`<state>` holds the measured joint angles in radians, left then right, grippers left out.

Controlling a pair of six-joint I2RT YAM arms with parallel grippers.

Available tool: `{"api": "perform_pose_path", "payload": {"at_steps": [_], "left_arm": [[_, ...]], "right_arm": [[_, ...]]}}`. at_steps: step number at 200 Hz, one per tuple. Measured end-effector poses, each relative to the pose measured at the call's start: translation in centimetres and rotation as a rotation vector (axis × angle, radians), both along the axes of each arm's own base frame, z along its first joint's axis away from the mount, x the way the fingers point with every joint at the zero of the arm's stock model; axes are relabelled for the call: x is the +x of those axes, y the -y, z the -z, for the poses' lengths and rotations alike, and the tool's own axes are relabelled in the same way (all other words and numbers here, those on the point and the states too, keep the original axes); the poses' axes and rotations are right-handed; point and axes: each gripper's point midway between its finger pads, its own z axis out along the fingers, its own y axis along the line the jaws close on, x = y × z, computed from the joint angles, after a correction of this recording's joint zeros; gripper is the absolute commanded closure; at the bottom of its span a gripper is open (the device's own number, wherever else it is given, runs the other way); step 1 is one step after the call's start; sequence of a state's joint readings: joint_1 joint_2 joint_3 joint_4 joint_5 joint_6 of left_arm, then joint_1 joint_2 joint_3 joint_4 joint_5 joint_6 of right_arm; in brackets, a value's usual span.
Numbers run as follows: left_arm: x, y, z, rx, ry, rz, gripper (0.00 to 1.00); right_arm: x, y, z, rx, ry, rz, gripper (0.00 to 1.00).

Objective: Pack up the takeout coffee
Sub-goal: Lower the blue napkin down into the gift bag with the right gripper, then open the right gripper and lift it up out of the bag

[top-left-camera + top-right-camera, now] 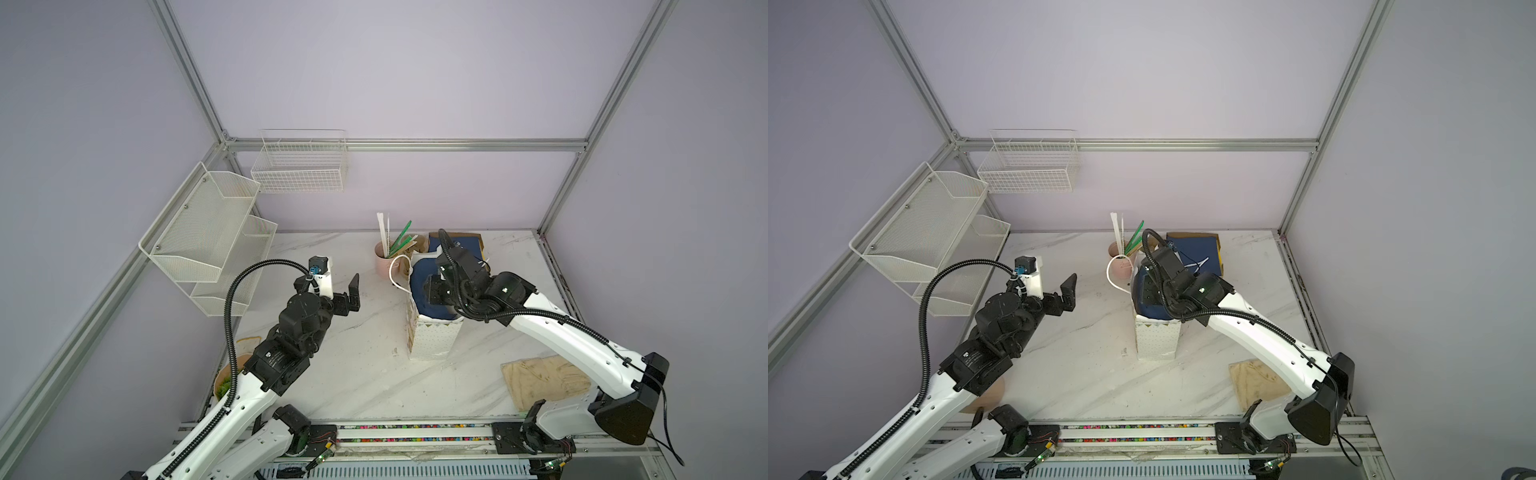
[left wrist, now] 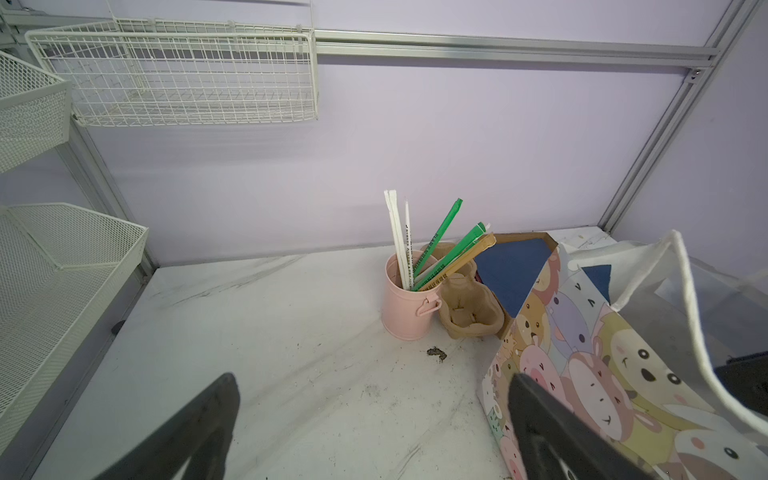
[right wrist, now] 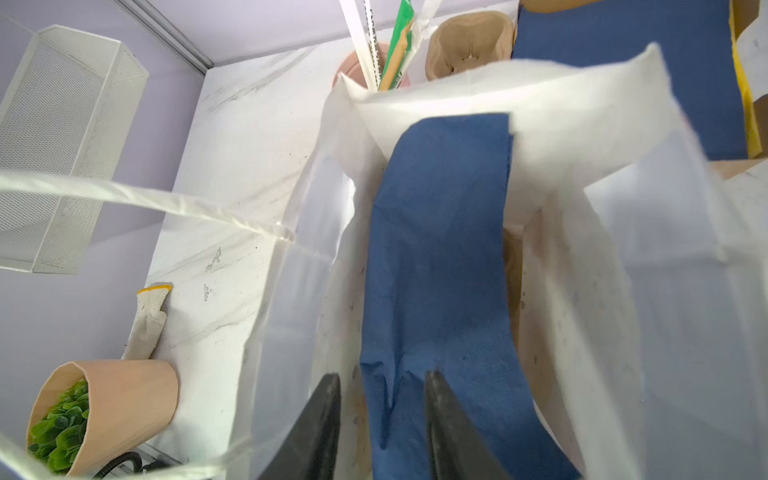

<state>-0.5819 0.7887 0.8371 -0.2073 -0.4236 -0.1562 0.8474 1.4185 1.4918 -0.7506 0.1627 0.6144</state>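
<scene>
Marble-look tabletop, lilac walls, aluminium frame; contents as follows.

1. Left gripper: fingers spread wide, nothing between them; hovers over bare table. A cartoon-print tote bag stands near, off the outer side of one finger. Judged a waiting post, within reach to steady the bag.
2. Right gripper: lowered into the bag's mouth, fingers part-way apart. A fold of blue cloth lies between them, with a gap showing at one finger, so it reads as unclamped. The cloth stands inside the bag ahead of the fingertips, probably as lining or padding.
3. Item sought, takeout coffee: not visible in any view. Whether it sits in the bag under the cloth cannot be told.
4. Pink mug holding straws, pulp cup tray just beside it: ahead of the left fingers, well apart, upright, untouched.
5. Risk: the bag walls are limp, so a careless withdrawal could drag the cloth out.
</scene>
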Motion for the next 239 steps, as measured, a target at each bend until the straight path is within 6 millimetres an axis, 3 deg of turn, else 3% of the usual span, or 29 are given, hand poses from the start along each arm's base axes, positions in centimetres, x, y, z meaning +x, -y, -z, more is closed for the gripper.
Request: {"api": "perform_pose_path", "payload": {"at_steps": [43,82,103,126,148,178,212,239], "left_arm": [[0.0,0.0,0.0,0.000,0.000,0.001,0.00],[0.0,0.0,0.0,0.001,0.001,-0.001,0.00],[0.0,0.0,0.0,0.001,0.001,-0.002,0.00],[0.0,0.0,0.0,0.002,0.001,-0.004,0.00],[-0.1,0.0,0.0,0.003,0.002,-0.010,0.00],[-0.1,-0.1,0.0,0.005,0.002,-0.020,0.00],[0.2,-0.1,0.5,0.013,-0.014,-0.039,0.00],[0.7,0.1,2.4,0.055,-0.070,-0.062,0.00]], "right_arm": [[0.7,0.6,-3.7,0.010,0.083,0.028,0.42],[1.4,2.5,-9.5,0.031,0.223,0.091,0.03],[1.5,5.2,-12.5,0.038,0.311,0.170,0.03],[1.1,9.7,-15.9,0.050,0.418,0.314,0.03],[0.2,13.6,-17.7,0.063,0.498,0.437,0.03],[-0.6,17.6,-17.2,0.002,0.569,0.585,0.03],[-0.8,21.1,-13.6,-0.128,0.589,0.786,0.03],[-1.5,23.7,-10.5,-0.204,0.612,0.917,0.03]]}}
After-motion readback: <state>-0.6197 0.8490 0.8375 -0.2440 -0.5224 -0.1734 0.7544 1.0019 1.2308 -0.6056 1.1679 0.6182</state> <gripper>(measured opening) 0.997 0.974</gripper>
